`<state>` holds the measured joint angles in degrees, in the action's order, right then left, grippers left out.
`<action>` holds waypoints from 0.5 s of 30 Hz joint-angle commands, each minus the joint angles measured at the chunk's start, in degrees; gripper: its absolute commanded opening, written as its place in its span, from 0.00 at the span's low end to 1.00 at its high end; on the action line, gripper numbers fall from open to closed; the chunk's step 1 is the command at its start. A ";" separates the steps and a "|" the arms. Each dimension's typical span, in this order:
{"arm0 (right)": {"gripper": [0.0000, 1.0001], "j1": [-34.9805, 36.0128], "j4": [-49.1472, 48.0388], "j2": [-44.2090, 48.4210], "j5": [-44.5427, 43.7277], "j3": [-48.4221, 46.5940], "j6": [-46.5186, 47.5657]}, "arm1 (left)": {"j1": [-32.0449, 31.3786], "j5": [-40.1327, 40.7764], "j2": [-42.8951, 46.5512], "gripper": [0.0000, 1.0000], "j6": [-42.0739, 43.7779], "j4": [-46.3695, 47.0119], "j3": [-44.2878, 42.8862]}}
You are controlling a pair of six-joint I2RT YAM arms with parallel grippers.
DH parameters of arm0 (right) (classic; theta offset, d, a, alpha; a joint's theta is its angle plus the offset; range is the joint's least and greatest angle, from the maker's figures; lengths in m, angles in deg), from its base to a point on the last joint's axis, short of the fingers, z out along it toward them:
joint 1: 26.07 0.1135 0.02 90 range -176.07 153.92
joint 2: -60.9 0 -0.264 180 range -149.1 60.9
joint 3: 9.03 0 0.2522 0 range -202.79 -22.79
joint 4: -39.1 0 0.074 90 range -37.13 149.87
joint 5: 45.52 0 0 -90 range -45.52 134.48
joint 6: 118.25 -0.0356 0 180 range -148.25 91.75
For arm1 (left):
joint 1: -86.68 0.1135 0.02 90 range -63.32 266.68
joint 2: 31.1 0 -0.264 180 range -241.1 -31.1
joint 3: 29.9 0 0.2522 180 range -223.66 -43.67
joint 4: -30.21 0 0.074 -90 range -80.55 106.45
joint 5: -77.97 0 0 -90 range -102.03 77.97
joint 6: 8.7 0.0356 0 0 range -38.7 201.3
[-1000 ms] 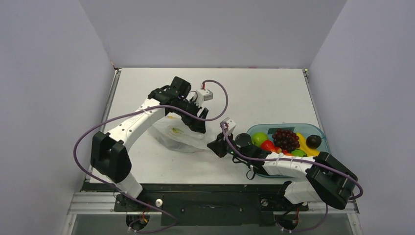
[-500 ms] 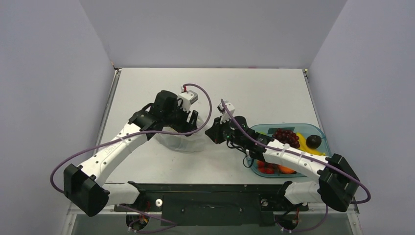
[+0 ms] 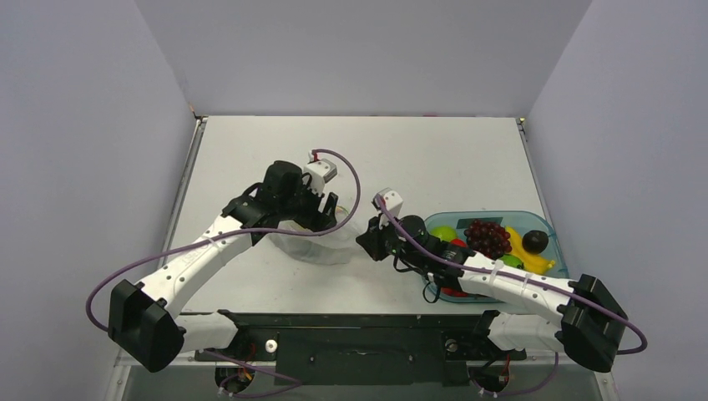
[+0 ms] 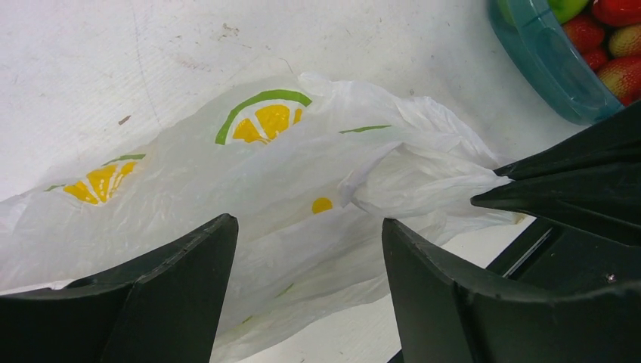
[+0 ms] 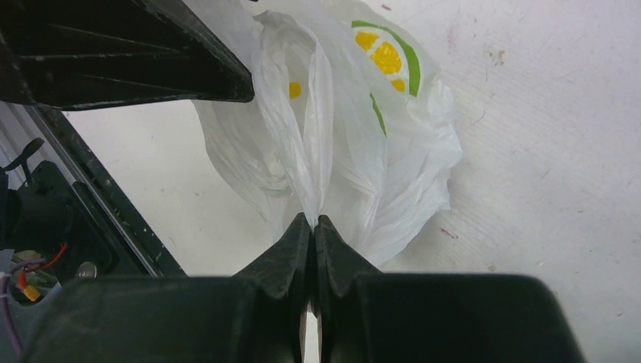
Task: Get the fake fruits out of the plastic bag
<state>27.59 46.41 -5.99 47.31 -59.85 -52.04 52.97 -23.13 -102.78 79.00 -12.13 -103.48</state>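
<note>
The right claw (image 5: 312, 221) pinches the plastic bag (image 5: 378, 151), which trails left, seemingly beneath the spread left claw (image 4: 306, 227).

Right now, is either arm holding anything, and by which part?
The right gripper has its jaws shut on a bunched fold of the bag. The left gripper holds nothing, jaws open over the bag.

The right gripper (image 5: 312, 223) pinches a bunched fold of the plastic bag (image 5: 363, 151), which lies crumpled on the white table (image 5: 544, 151); a black robot part (image 5: 128, 53) sits beside it.
</note>
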 commanded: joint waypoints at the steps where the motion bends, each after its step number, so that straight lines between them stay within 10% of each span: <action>1: 0.00 -0.09 -1.65 3.14 -1.88 -3.38 1.62 | 1.10 -0.86 1.58 0.69 -1.00 2.59 -4.52; 15: 0.00 -0.54 -0.51 3.31 2.63 -6.02 1.10 | 0.90 -12.26 -6.67 0.69 11.40 -16.78 -15.40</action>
<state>27.57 46.65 -3.02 48.36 -63.06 -51.41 53.88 -29.14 -104.99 83.54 -20.48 -116.11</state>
